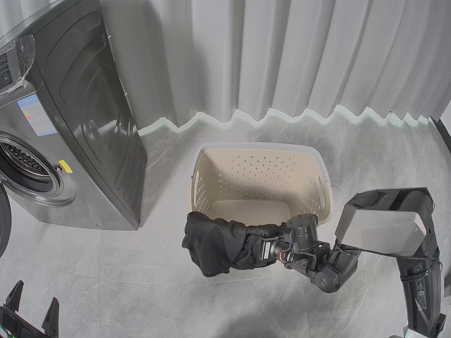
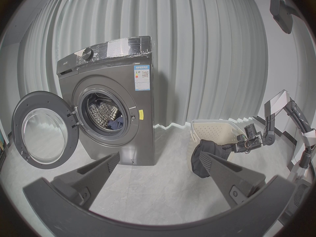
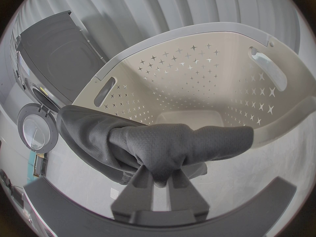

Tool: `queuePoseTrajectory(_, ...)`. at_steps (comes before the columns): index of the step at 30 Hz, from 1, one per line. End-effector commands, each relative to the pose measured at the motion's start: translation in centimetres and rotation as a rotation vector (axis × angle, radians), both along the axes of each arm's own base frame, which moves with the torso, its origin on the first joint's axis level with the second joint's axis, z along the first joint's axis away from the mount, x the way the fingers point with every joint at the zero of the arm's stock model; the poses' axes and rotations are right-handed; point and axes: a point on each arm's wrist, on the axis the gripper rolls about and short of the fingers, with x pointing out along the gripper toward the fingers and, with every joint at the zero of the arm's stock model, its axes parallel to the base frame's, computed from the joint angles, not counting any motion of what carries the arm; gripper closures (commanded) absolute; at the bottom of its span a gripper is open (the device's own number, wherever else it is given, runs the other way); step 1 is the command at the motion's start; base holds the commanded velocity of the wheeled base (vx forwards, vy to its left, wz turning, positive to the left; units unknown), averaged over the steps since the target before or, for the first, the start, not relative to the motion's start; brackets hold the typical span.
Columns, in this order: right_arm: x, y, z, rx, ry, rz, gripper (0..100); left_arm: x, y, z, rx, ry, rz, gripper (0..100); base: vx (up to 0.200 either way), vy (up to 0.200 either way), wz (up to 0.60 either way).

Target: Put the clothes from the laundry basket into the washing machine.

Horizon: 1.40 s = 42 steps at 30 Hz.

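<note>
By the laundry basket (image 1: 263,146), the right claw (image 3: 161,177) pinches a black garment (image 1: 216,245).

The grey floor (image 1: 141,296) carries the washing machine (image 1: 84,132) and the laundry basket (image 1: 263,174).

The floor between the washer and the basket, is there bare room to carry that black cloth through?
The floor between the washing machine and the laundry basket is bare, as is the stretch in front of both. It is tight only at the basket's near rim, where the black garment hangs from the right gripper, and by the open door.
</note>
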Motion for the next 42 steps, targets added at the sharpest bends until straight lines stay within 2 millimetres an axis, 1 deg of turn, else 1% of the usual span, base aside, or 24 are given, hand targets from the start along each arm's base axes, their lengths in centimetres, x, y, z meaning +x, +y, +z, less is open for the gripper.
queuePoseTrajectory(1, -0.6, 0.0, 1.4, 0.009, -0.020, -0.001, 100, 0.0, 0.0, -0.5, -0.002, 0.005, 0.000, 0, 0.000, 0.000, 0.00)
queuePoseTrajectory(4, -1.8, 0.1, 2.8, 0.020, -0.035, -0.002, 100, 0.0, 0.0, -0.5, -0.001, 0.005, 0.000, 0, 0.000, 0.000, 0.00)
queuePoseTrajectory(5, -1.9, 0.1, 3.0, 0.022, -0.037, 0.000, 100, 0.0, 0.0, -0.5, -0.001, 0.005, 0.000, 0, 0.000, 0.000, 0.00)
queuePoseTrajectory(7, -2.8, -0.2, 4.4, 0.037, -0.055, 0.005, 100, 0.0, 0.0, -0.5, -0.001, 0.005, 0.000, 0, 0.000, 0.000, 0.00)
queuePoseTrajectory(11, -4.1, -0.8, 7.0, 0.057, -0.089, 0.011, 100, 0.0, 0.0, -0.5, -0.001, 0.005, 0.002, 0, 0.000, 0.000, 0.00)
queuePoseTrajectory(16, -5.6, -1.5, 9.7, 0.078, -0.136, 0.025, 100, 0.0, 0.0, -0.5, -0.001, 0.005, 0.002, 0, 0.000, 0.000, 0.00)
queuePoseTrajectory(19, -6.6, -2.0, 11.1, 0.070, -0.179, 0.043, 100, 0.0, 0.0, -0.5, -0.001, 0.005, 0.000, 0, 0.000, 0.000, 0.00)
queuePoseTrajectory(22, -8.1, -3.0, 12.9, 0.065, -0.233, 0.065, 100, 0.0, 0.0, -0.5, 0.001, 0.005, -0.001, 0, 0.000, 0.000, 0.00)
queuePoseTrajectory(23, -8.3, -3.1, 13.2, 0.066, -0.241, 0.068, 100, 0.0, 0.0, -0.5, -0.001, 0.005, -0.001, 0, 0.000, 0.000, 0.00)
queuePoseTrajectory(28, -10.6, -3.6, 16.8, 0.126, -0.369, 0.110, 100, 0.0, 0.0, -0.5, 0.001, 0.006, -0.001, 0, 0.000, 0.000, 0.00)
queuePoseTrajectory(29, -10.7, -3.6, 16.9, 0.129, -0.373, 0.111, 100, 0.0, 0.0, -0.5, -0.001, 0.005, -0.001, 0, 0.000, 0.000, 0.00)
queuePoseTrajectory(30, -11.2, -3.9, 17.5, 0.152, -0.402, 0.113, 100, 0.0, 0.0, -0.5, -0.001, 0.006, -0.001, 0, 0.000, 0.000, 0.00)
queuePoseTrajectory(33, -11.6, -4.3, 18.8, 0.202, -0.481, 0.124, 100, 0.0, 0.0, -0.5, 0.002, 0.007, -0.001, 0, 0.000, 0.000, 0.00)
queuePoseTrajectory(36, -11.7, -4.7, 19.1, 0.166, -0.525, 0.137, 100, 0.0, 0.0, -0.5, -0.002, 0.006, -0.001, 0, 0.000, 0.000, 0.00)
queuePoseTrajectory(37, -12.1, -4.9, 19.6, 0.154, -0.551, 0.146, 100, 0.0, 0.0, -0.5, 0.001, 0.006, -0.001, 0, 0.000, 0.000, 0.00)
queuePoseTrajectory(42, -13.0, -4.9, 20.8, 0.179, -0.598, 0.159, 100, 0.0, 0.0, -0.5, -0.001, 0.005, -0.001, 0, 0.000, 0.000, 0.00)
